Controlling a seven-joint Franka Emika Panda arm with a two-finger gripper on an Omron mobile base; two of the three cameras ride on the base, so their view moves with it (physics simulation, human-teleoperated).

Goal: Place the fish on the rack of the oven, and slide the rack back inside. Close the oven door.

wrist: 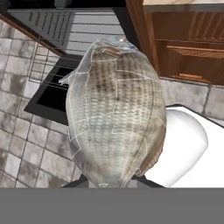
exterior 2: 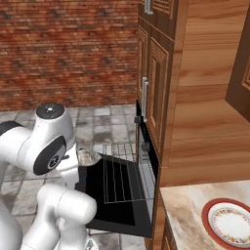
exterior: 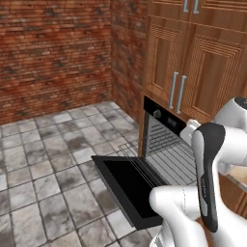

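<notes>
The fish (wrist: 114, 113) sits clamped in the claw (wrist: 111, 183), its grey-silver scaled body rising straight out from between the two dark finger tips and standing lengthwise along the line of the hand. In the hand view its lower end is wedged between the jaws, which are clenched on it, and the rest of the body reaches away from the claw toward the oven. In the right base view the fish (exterior 2: 88, 156) shows as a small pale shape at the end of the arm, held in the air just beside the near left corner of the rack (exterior 2: 119, 177).

Beyond the claw and below it lies the oven door (exterior: 126, 185), swung fully down and flat, its dark glass facing up. The rack (exterior: 161, 157) is pulled out of the cavity and hangs over the open door, its thin wires running outward from the oven (exterior: 161, 130). The fish is not touching the rack.

Farther out from the claw, wooden cabinet doors (exterior: 185, 72) with steel bar handles stand above the oven. Off to the claw's right, a counter (exterior 2: 188, 215) carries a red-rimmed white plate (exterior 2: 229, 224). Grey floor tiles (exterior: 43, 169) spread below, backed by a brick wall (exterior: 53, 53).
</notes>
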